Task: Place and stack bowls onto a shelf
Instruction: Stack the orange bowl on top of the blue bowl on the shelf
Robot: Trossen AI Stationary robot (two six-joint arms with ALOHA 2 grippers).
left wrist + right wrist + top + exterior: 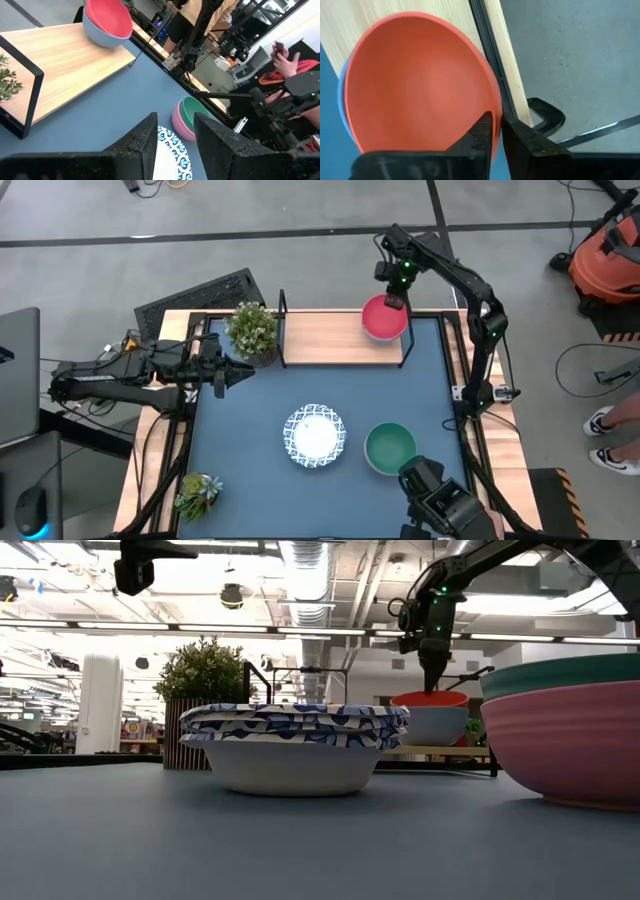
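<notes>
— Checking progress: what is on the shelf (320, 337)?
— A red bowl (384, 318) inside a blue one, at its right end. The right pincer (396, 302) is clamped on its rim.
— And what is left?
— The patterned bowls (315, 435) and the green-in-pink stack (389, 448) sit on the bench (260, 410). The left pincer (218, 378) waits near the plant (252, 330), fingers apart.

A grey concrete floor (300, 210) crossed by dark lines surrounds the blue surface (270, 400), with an orange vacuum cleaner (608, 255) standing at one side. Overhead, silver ducts (310, 565) and strip lights (130, 628) run across the open ceiling.
</notes>
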